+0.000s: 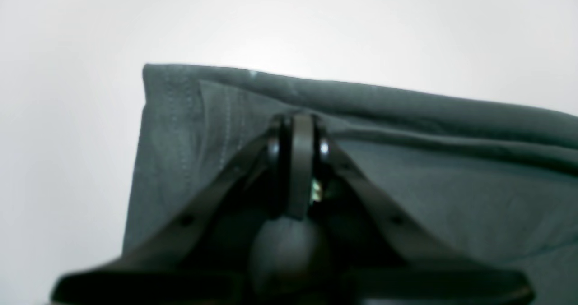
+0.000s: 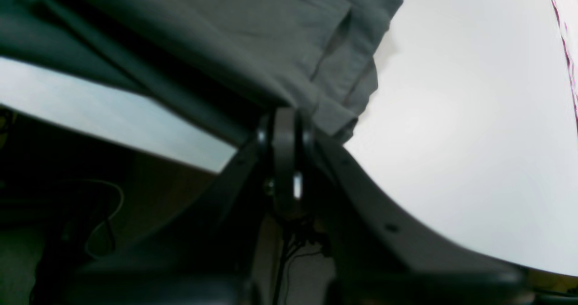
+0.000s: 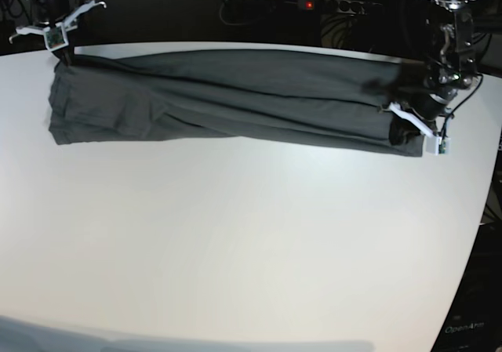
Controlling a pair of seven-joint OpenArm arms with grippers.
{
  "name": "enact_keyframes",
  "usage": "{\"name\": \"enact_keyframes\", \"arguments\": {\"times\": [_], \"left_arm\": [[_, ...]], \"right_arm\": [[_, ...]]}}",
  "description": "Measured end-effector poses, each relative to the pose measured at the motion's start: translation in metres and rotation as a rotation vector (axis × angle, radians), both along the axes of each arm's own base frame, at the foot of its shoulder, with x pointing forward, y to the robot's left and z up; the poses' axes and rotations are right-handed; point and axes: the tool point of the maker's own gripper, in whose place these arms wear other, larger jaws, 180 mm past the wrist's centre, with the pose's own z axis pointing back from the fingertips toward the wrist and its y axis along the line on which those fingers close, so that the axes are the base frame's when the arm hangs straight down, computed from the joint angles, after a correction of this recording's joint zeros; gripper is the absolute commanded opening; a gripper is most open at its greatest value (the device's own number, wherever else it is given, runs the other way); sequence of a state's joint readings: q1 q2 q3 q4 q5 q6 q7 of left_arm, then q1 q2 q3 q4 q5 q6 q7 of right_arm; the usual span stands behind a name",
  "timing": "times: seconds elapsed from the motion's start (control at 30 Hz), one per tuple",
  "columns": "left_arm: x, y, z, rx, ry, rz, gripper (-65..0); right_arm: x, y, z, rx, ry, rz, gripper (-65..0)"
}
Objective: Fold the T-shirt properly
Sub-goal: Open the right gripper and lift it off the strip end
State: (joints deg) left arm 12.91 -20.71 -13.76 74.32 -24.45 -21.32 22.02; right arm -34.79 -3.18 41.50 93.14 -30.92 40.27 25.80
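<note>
- Table (image 3: 235, 242): the near half, 6 o'clock in the base view, is bare white; all the action sits along the far edge.
- T-shirt (image 3: 227, 97): dark grey, stretched as a long band across the far side of the table, from 10 o'clock to 2 o'clock. It is wrinkled, with one lengthwise fold ridge.
- Left pincer (image 1: 300, 129): at the 2 o'clock end in the base view, jaws closed together on the cloth near a stitched hem corner, as its wrist view shows.
- Right pincer (image 2: 284, 124): at the 10 o'clock end, jaws closed, pinching a hanging edge of the shirt just above the table's far rim.
- Judgement: the step looks like tensioning or carrying a lengthwise fold with both ends held.
- To do it well: move both pincers together at the same height so the band stays taut and does not twist.
- Keep the right end from slipping off the table's far edge.
- Lay the fold down flat before letting go; release both ends evenly.
</note>
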Motion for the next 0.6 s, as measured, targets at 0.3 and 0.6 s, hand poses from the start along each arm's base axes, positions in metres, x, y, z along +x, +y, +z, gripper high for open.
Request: {"name": "enact_keyframes", "arguments": {"times": [0.3,0.6], "left_arm": [[-0.001,0.001,0.000,0.002,0.002,0.000,-61.7],[-0.001,0.001,0.000,0.002,0.002,0.000,-61.7]], "right_arm": [[-0.012,-0.014,-0.017,0.029,0.029,-0.078,-44.0],[-0.015,-0.043,-0.008,-0.017,0.004,-0.161,-44.1]]}}
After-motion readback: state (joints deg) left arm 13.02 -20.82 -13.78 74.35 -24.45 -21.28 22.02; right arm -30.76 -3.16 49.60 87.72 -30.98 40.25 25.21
